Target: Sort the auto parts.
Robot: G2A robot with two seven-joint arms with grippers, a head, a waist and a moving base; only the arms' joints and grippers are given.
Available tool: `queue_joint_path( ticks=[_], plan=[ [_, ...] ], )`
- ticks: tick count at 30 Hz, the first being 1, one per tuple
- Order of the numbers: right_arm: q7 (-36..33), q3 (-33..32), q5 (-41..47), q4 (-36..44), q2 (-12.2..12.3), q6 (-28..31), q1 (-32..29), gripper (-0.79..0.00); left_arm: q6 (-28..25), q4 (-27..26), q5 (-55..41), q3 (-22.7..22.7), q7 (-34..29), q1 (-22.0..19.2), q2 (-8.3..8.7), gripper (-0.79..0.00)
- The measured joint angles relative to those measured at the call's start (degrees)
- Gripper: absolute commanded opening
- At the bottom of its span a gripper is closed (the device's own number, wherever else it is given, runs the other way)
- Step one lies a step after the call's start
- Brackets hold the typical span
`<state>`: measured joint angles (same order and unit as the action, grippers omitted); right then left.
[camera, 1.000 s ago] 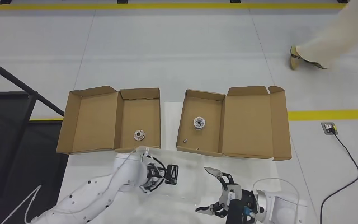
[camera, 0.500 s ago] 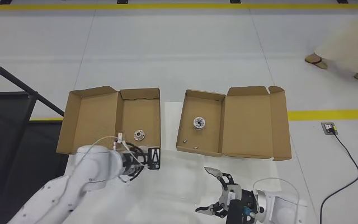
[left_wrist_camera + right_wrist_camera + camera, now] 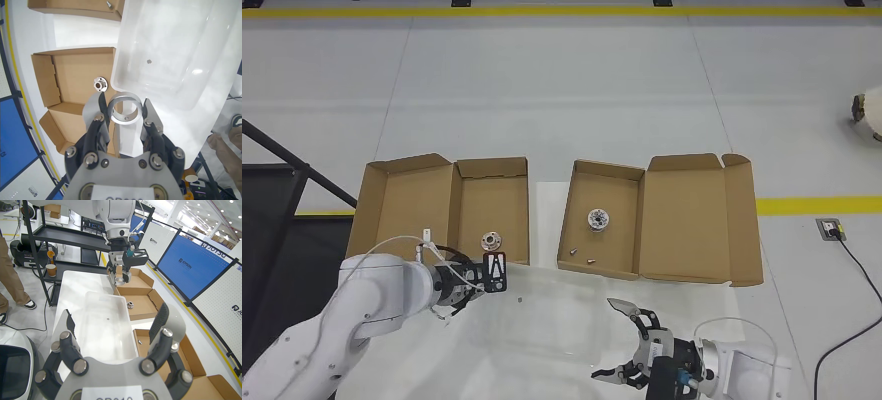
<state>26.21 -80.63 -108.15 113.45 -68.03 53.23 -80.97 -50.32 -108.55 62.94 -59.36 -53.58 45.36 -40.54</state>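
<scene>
Ring in transit: left claw is closed on its outer wall, both pads bearing, ring held level. Over the last second the left arm has swung off the clear tub toward the left box. In the top view the claw now sits at that box's near edge, just beside the flanged hub lying inside. Right claw unchanged, spread wide with nothing in it, parked at the table's near side

Reading: pick done, carry nearly done. Dropping the ring into the left box looks like the step in hand; release not yet made

View notes:
- Left wrist view gives the grip itself, a small hole in the ring's rim, and a dark speck in the tub, too small to identify
- Right wrist view adds height, which the top view cannot give: ring hangs in the air over the box's edge, touching nothing
- Top view gives the layout: right box holds a round toothed part and two small bolts
</scene>
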Motion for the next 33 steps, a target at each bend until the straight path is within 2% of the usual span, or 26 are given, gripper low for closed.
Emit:
queue_joint_path(
  ticks=[6,12,15,21,28,31,33],
  plan=[
    [0.0,0.0,0.0,0.0,0.0,0.0,0.0,0.0,0.6,1.6,2.5,0.2,1.2,-0.2,-0.13,-0.785],
    [0.0,0.0,0.0,0.0,0.0,0.0,0.0,0.0,-3.3,9.1,1.7,-0.3,2.8,-5.7,-0.23,-0.785],
    [0.0,0.0,0.0,0.0,0.0,0.0,0.0,0.0,-5.2,13.8,3.0,1.2,4.7,-9.2,-0.07,-0.785],
    [0.0,0.0,0.0,0.0,0.0,0.0,0.0,0.0,-7.7,23.3,3.7,7.9,7.3,-17.7,-1.14,-0.785],
    [0.0,0.0,0.0,0.0,0.0,0.0,0.0,0.0,-7.7,32.2,1.9,22.4,7.3,-27.5,-4.55,-0.785],
    [0.0,0.0,0.0,0.0,0.0,0.0,0.0,0.0,-7.7,34.6,1.3,26.1,7.3,-30.1,-5.7,-0.785],
    [0.0,0.0,0.0,0.0,0.0,0.0,0.0,0.0,-7.7,34.6,1.3,26.2,7.4,-30.1,-5.7,-0.785]
  ],
)
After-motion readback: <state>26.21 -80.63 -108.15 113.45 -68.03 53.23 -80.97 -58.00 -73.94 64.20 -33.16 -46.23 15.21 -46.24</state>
